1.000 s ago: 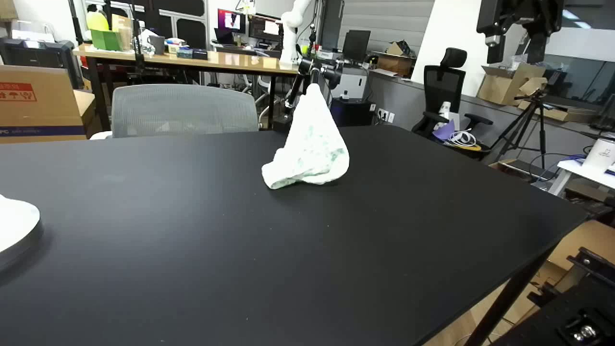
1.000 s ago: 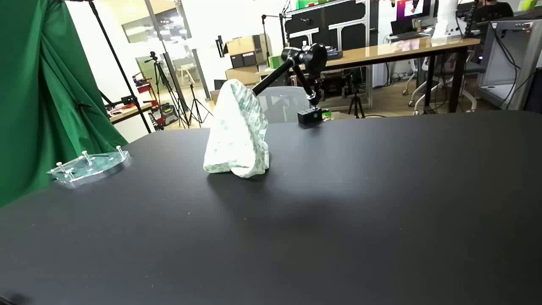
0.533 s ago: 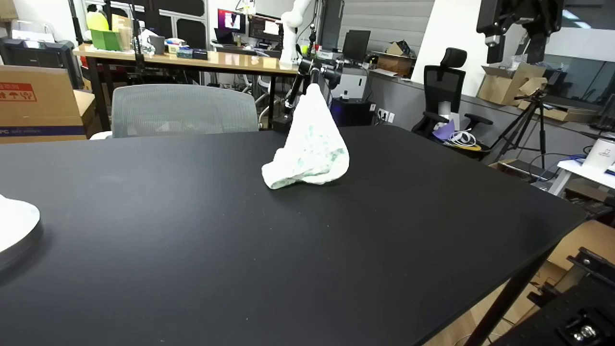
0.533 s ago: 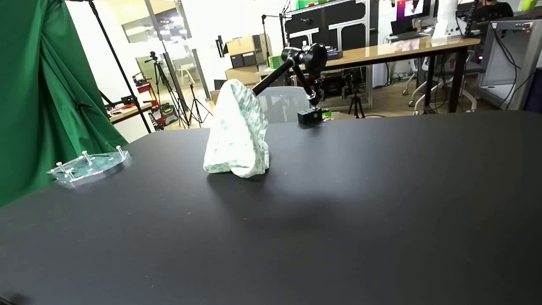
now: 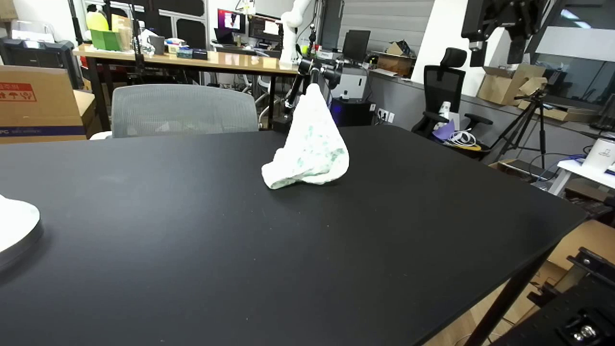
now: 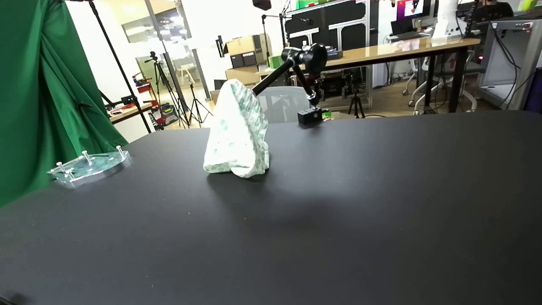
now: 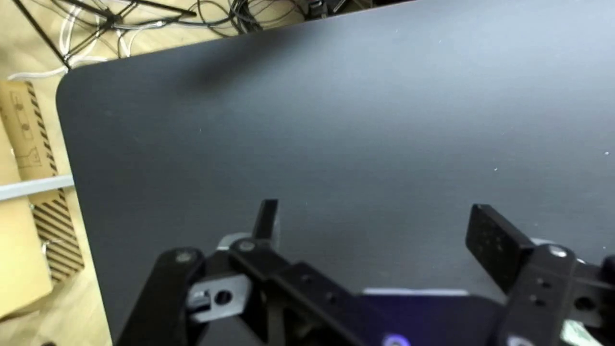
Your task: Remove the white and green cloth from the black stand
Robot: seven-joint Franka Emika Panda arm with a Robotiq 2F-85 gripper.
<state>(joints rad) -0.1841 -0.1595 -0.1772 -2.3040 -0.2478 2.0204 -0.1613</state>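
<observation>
The white and green cloth (image 5: 310, 144) hangs in a tall cone shape, its lower folds near the table top; it also shows in an exterior view (image 6: 235, 135). A bit of it shows at the lower right of the wrist view (image 7: 579, 334). A black jointed stand (image 6: 305, 59) rises behind it from a small block; its rod runs down behind the cloth, and where they meet is hidden. My gripper (image 5: 497, 55) is high at the upper right in an exterior view, apart from the cloth. In the wrist view my gripper (image 7: 375, 204) is open and empty above bare table.
The black table (image 5: 192, 250) has a rounded corner and edge in the wrist view. A clear plate with upright bolts (image 6: 91, 167) lies at the table's left side. A white round object (image 5: 17, 223) is at the left edge. A grey mesh chair (image 5: 185, 110) stands behind the table.
My gripper has shifted a little to the left in an exterior view. A dark piece now shows at the top edge of an exterior view. The cloth and stand have not moved.
</observation>
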